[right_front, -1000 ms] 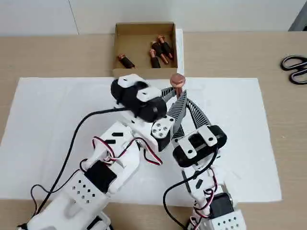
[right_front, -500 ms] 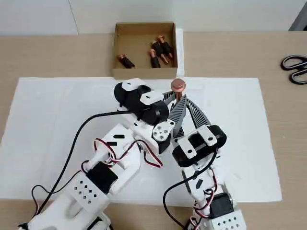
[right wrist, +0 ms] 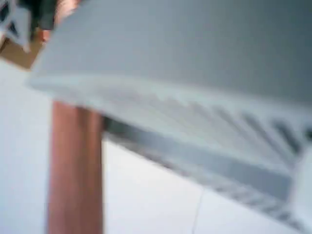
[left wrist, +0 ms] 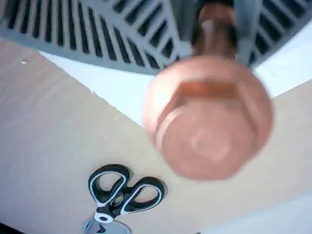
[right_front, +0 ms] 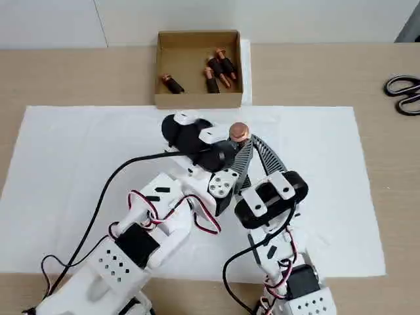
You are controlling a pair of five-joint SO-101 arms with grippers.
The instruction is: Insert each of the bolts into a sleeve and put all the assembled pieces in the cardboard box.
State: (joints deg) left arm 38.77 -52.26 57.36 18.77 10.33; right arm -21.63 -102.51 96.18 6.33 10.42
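A copper bolt (right_front: 239, 131) stands head-up over the white sheet, below the cardboard box (right_front: 197, 100). My left gripper (right_front: 244, 146) is shut on its shaft, the two grey ribbed fingers (left wrist: 131, 29) meeting just under the head. In the left wrist view the bolt head (left wrist: 207, 114) faces the camera, with a dark bit beside the shaft at those fingers. The bare shaft (right wrist: 75, 170) runs next to my right finger (right wrist: 195, 97). My right gripper sits open close to the bolt on the right. Several assembled pieces (right_front: 220, 69) lie in the box.
A large white paper sheet (right_front: 79, 170) covers the table's middle. Black-handled scissors (right_front: 403, 92) lie on the bare wood at the far right and appear behind the bolt (left wrist: 124, 190). Both arm bodies crowd the sheet's near centre.
The bolt head has come back from the box edge toward the arms. The left arm's wrist has shifted right, closer to the right gripper. The right arm barely moved.
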